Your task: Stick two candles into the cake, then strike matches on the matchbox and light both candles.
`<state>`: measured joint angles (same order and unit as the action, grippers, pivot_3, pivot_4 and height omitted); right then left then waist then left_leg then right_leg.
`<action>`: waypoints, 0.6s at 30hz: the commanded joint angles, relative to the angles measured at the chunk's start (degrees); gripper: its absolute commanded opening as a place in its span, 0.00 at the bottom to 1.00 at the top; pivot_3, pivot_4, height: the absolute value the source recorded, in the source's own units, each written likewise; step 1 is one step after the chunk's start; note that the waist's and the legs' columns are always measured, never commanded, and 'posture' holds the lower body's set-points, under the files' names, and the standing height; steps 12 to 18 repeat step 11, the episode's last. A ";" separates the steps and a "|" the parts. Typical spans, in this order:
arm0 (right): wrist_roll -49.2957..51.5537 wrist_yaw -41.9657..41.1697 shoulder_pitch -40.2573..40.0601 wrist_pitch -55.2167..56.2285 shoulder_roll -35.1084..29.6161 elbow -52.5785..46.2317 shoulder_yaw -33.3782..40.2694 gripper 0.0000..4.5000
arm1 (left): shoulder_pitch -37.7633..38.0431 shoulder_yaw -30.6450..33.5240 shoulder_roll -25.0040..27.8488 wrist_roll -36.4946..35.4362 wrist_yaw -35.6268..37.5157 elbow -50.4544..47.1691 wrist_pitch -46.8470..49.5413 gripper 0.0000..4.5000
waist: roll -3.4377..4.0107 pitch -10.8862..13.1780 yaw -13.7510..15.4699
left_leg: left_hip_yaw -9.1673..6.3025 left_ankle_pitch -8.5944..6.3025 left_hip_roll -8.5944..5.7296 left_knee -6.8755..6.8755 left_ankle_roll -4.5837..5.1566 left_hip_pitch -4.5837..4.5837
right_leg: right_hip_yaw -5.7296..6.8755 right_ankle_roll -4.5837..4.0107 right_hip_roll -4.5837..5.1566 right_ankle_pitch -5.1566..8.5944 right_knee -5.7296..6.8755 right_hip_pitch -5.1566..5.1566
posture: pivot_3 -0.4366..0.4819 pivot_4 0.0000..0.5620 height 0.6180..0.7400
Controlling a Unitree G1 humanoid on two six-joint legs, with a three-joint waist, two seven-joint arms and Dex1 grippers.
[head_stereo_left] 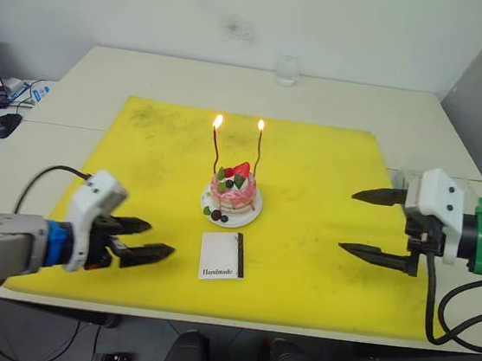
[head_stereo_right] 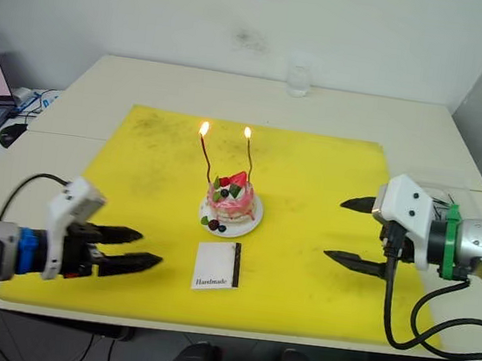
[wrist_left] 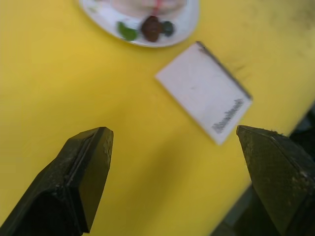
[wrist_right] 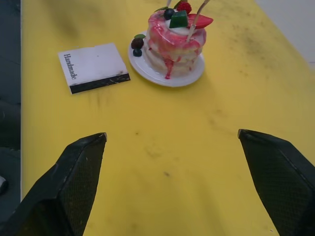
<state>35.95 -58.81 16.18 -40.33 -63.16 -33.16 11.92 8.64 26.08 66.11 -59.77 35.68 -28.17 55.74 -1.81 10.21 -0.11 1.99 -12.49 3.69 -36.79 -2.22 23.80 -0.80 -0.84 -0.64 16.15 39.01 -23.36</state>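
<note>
You've got both candles standing upright in the cake, and each one carries a small flame at its tip: one on the robot's left, the other just beside it on the right. The cake sits on its white plate near the middle of the yellow mat.

Just in front of the plate, toward the robot, the matchbox lies flat on the mat, "Handmade" print facing up, black strip along its right edge.

Your left gripper hovers low over the mat's front left area, fingers parted and nothing between them. Your right gripper hangs over the mat's right side, jaws spread wide and empty, well apart from the cake.

Far back on the table stands a clear glass.
</note>
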 commanded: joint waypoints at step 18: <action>-0.22 -5.09 -3.51 2.29 -4.71 3.40 10.54 1.00 | 2.56 3.19 -4.08 22.55 17.60 9.30 -24.31 1.00 | -0.01 0.00 0.01 | 0.15 -0.01 0.01 0.10 0.02 0.05 | 0.01 0.01 0.17 0.02 -0.03 -0.08 | 0.48 0.27 0.91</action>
